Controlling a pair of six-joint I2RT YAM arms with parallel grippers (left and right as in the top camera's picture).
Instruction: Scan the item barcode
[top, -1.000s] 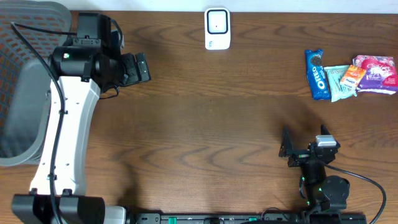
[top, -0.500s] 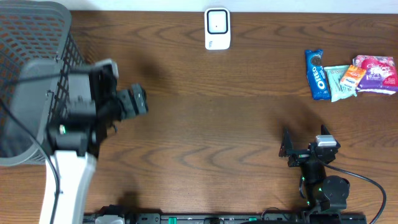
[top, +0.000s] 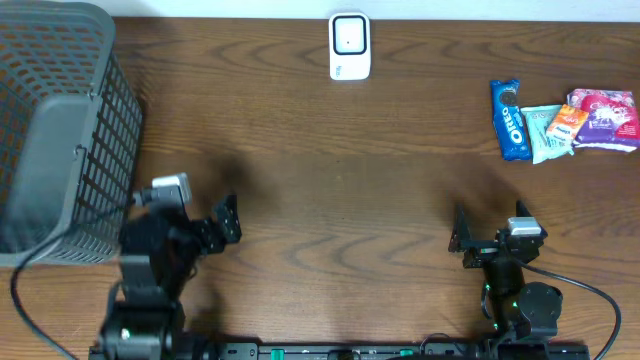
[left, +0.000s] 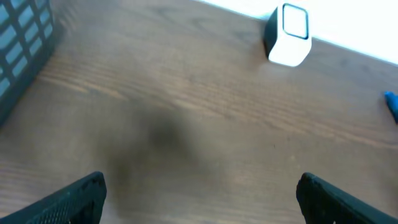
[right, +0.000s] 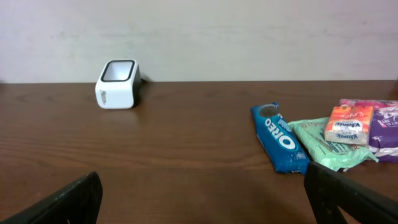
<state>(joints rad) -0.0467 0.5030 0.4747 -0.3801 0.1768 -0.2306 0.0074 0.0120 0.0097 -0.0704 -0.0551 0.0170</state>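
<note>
The white barcode scanner (top: 349, 45) stands at the table's far edge, also seen in the left wrist view (left: 289, 35) and the right wrist view (right: 117, 84). The items lie in a group at the far right: a blue Oreo pack (top: 508, 118) (right: 280, 137), a green pack (top: 545, 133), a small orange pack (top: 565, 122) and a purple pack (top: 605, 118). My left gripper (top: 229, 226) (left: 202, 199) is open and empty near the front left. Near the front right, my right gripper (top: 458, 238) (right: 202, 199) is open too, with bare table between its fingers.
A grey mesh basket (top: 60, 130) fills the left side of the table, its corner showing in the left wrist view (left: 18, 43). A pale wall runs behind the table's far edge.
My left arm has swung from the far left, past the basket, down to the front left of the table. The right arm and the items have not moved.
</note>
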